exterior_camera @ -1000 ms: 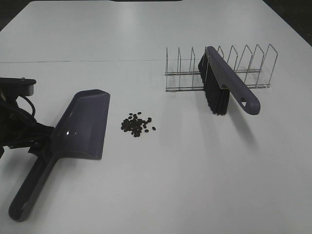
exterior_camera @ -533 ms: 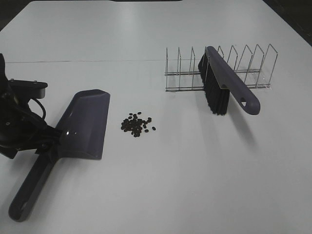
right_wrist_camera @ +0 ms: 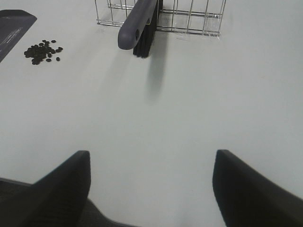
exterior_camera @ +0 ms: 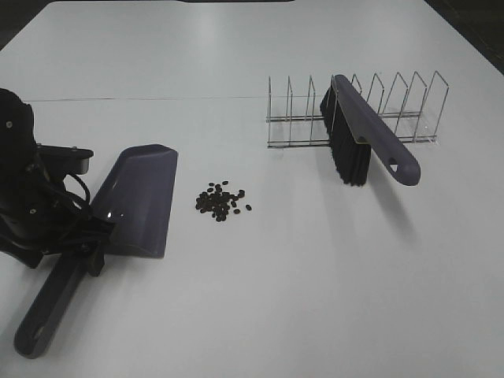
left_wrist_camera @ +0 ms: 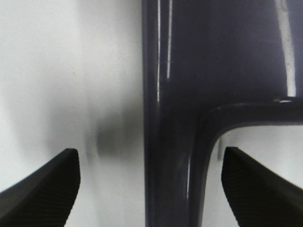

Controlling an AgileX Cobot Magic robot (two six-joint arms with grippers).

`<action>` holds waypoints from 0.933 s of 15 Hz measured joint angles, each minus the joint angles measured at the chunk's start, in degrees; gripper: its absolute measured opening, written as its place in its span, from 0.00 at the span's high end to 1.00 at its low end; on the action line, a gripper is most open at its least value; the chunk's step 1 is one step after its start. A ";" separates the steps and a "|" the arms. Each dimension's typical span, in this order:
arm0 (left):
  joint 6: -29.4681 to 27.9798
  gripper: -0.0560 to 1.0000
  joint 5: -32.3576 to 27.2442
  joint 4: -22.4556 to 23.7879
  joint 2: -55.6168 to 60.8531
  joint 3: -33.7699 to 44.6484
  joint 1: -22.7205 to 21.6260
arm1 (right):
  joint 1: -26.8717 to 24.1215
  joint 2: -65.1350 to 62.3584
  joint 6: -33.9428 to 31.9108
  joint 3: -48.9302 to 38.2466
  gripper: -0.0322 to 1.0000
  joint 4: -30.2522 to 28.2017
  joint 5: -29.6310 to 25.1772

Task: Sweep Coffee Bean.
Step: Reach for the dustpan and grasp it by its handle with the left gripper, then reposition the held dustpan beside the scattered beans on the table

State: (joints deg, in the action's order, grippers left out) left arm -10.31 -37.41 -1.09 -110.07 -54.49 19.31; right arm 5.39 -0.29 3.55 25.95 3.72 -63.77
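Now left pincer (left_wrist_camera: 150, 187) has advanced over the handle of the purple plastic dustpan (exterior_camera: 140, 197), spread wide, seemingly straddling it, so grasp comes next; right pincer (right_wrist_camera: 150, 182) released, idle. Unswept, the small dark coffee beans (exterior_camera: 221, 202) lie heaped on the white worktop (exterior_camera: 315, 276), just beside the pan's lip.

From high we overlook the whole table (exterior_camera: 260, 315); our left wrist view hugs the dustpan (left_wrist_camera: 170, 94); our right, low and distant, shares coffee beans (right_wrist_camera: 41, 51) and brush (right_wrist_camera: 137, 23).
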 joint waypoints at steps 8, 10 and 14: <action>0.06 0.62 0.52 -0.17 -1.66 -1.09 0.11 | 0.00 0.00 0.00 0.00 0.36 0.34 0.00; 0.06 0.62 0.52 -0.17 -1.66 -1.15 0.11 | 0.00 0.00 0.00 0.00 0.36 0.34 0.00; 0.06 0.62 0.63 -0.29 -1.66 -1.15 0.11 | 0.00 0.00 0.00 0.00 0.36 0.34 0.00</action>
State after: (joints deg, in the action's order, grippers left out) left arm -10.26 -36.78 -1.38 -111.73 -55.63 19.42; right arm 5.39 -0.29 3.55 25.95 4.07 -63.77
